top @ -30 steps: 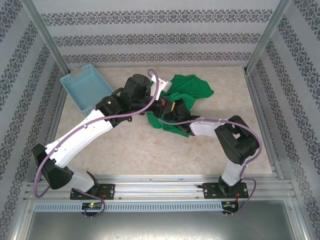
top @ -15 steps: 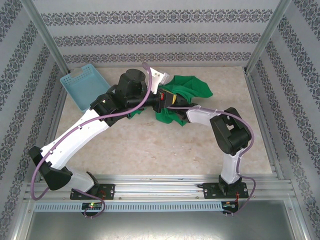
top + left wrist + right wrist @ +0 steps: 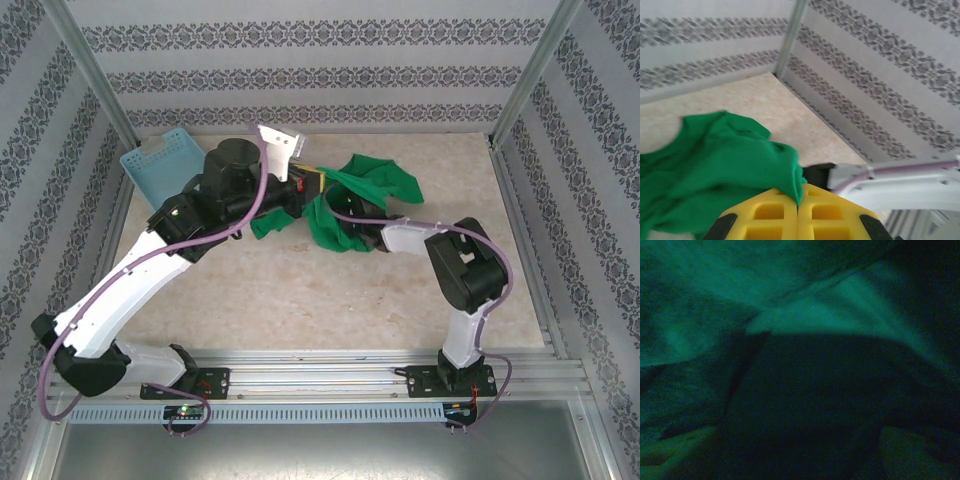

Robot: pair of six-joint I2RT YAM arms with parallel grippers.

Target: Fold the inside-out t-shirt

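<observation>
The inside-out t-shirt is a bright green crumpled heap at the back middle of the table. My left gripper is shut on an edge of it; in the left wrist view its yellow fingers meet with a fold of the t-shirt pinched between them. My right arm reaches into the heap from the right, and its gripper is buried under the cloth. In the right wrist view dark green cloth covers everything, and two dim fingertips stand far apart at the bottom, so it is open.
A light blue lattice basket stands at the back left, close to my left arm's wrist. Patterned walls with metal posts close in the table on three sides. Bare beige tabletop lies in front of the shirt.
My left gripper has drawn back to the left and away with the shirt edge in it. The right gripper has pushed further under the cloth, and the heap has shifted left.
</observation>
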